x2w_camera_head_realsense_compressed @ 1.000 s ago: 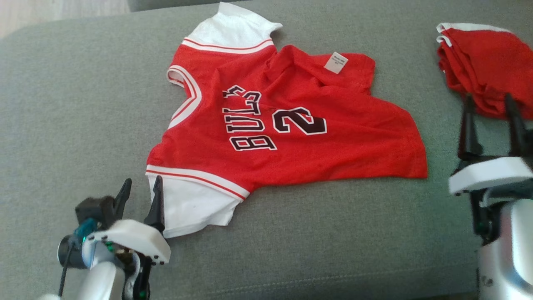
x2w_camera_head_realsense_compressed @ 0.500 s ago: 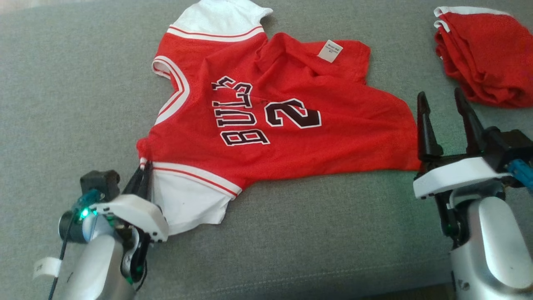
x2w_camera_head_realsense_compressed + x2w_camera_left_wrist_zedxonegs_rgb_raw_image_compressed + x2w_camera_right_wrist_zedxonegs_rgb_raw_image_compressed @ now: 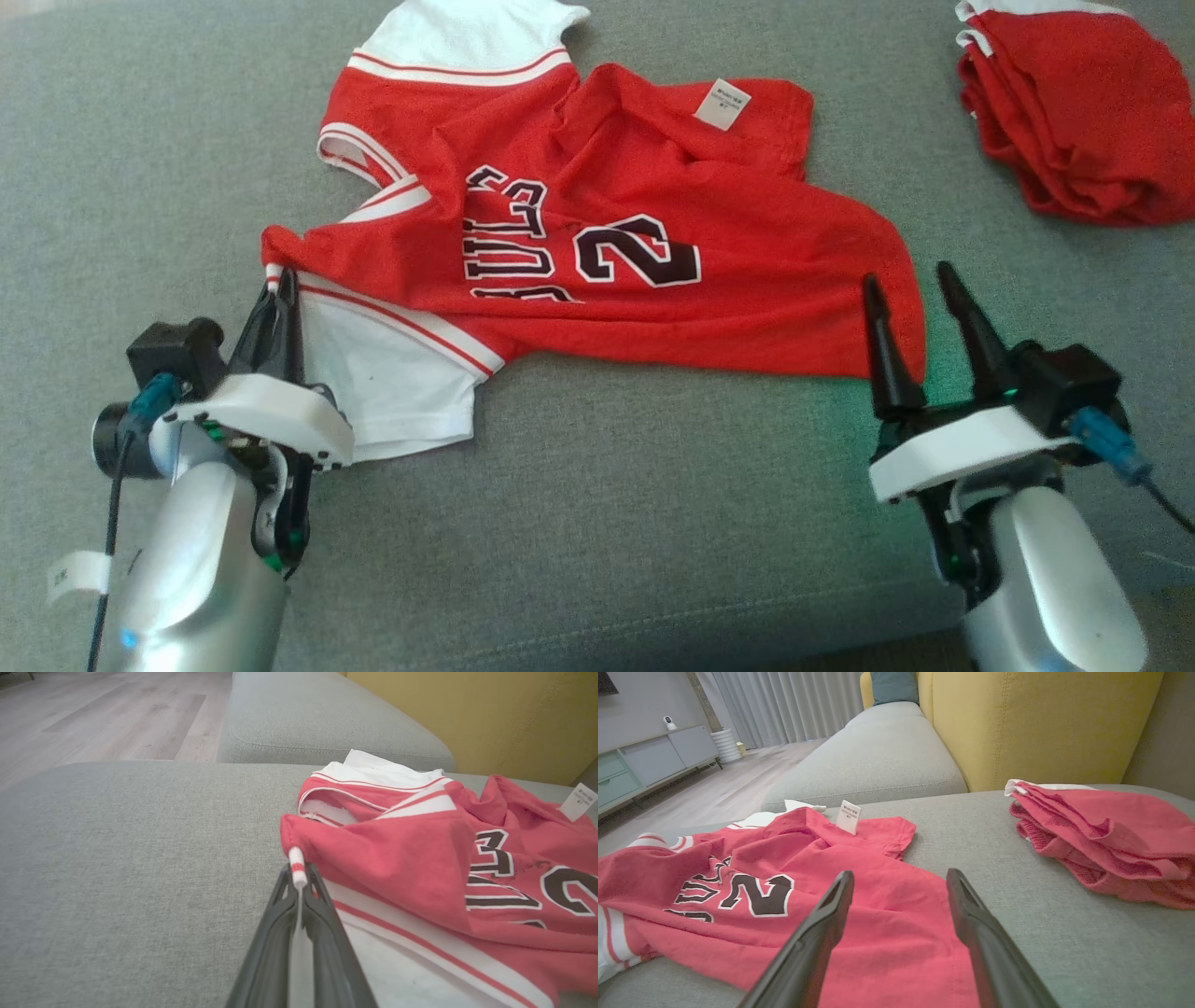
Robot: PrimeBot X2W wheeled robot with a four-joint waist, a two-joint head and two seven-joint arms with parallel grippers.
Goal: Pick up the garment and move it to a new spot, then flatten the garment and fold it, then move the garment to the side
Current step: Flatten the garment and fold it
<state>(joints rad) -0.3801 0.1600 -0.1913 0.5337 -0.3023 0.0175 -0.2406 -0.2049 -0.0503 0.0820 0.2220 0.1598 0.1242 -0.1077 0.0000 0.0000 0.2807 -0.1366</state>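
Red jersey (image 3: 747, 280) lies crumpled, roughly centre on the grey sofa cushion (image 3: 653, 523), chest print up. Its white sleeves are at the left side: one near (image 3: 383, 373), one far (image 3: 467, 33).

Writing: big black "2" (image 3: 639, 261) with white outline. Left of it is a word in the same block letters (image 3: 504, 238), partly tucked under a fold; "UL" reads, the rest unclear. White tag (image 3: 722, 103) sticks up at the far edge, print too small to read. White band (image 3: 75, 574) on the left forearm, text unreadable.

Left gripper (image 3: 277, 297): fingers clenched on the jersey edge where the red body meets the near white sleeve. In the left wrist view a red-and-white striped trim pokes out between the tips, and the cloth bunches at the pinch.

Right gripper (image 3: 910, 280): fingers spread wide, grasping nothing, tips at the jersey's near right hem. Contact with the cloth: cannot tell.

Second red garment (image 3: 1074, 112) sits folded at far right, apart from the jersey. Yellow backrest (image 3: 1041, 718) stands behind.
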